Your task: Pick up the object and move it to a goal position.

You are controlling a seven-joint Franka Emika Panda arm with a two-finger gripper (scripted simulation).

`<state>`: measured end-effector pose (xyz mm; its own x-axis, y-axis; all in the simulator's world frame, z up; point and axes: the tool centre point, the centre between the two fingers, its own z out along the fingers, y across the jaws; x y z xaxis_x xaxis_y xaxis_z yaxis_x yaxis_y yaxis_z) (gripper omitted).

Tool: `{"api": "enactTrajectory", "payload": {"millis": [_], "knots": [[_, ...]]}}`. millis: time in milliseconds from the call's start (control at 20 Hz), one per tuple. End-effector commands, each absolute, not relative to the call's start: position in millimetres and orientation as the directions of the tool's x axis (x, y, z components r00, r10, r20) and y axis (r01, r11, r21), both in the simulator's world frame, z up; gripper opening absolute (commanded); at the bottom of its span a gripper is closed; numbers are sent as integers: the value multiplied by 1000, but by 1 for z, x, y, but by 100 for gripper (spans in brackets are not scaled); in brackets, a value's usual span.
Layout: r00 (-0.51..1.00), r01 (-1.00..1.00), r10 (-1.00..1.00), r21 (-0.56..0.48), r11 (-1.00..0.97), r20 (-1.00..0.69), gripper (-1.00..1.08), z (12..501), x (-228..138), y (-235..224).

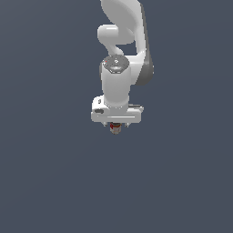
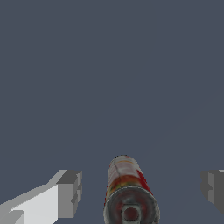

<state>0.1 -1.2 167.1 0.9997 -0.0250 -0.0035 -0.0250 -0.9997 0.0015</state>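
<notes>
A white robot arm (image 1: 122, 41) reaches down over a plain blue-grey surface (image 1: 45, 173). In the wrist view, one grey finger (image 2: 70, 192) stands to one side, then the object (image 2: 128, 188), a small can with a red label, lying in the middle, then the other finger apart from it. The gripper (image 1: 115, 125) is spread wide, touching nothing.

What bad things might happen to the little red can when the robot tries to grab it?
1. In the wrist view, the fingers stand wide apart with gaps on both sides of the can. If one finger touches first, it might push the can sideways.
2. The can looks round and far narrower than the gripper, so it might roll or slip out of a loose squeeze.
</notes>
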Motion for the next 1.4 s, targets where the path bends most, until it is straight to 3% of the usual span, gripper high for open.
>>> {"api": "enactTrajectory", "payload": {"millis": [0,800,1350], "knots": [[1000,-25,-25,2,-1000,-4,100,167,0,-1],[996,-83,-84,-22,-996,11,100,168,-1,-17],[997,-71,-71,-11,-997,6,100,148,-34,-11]]}}
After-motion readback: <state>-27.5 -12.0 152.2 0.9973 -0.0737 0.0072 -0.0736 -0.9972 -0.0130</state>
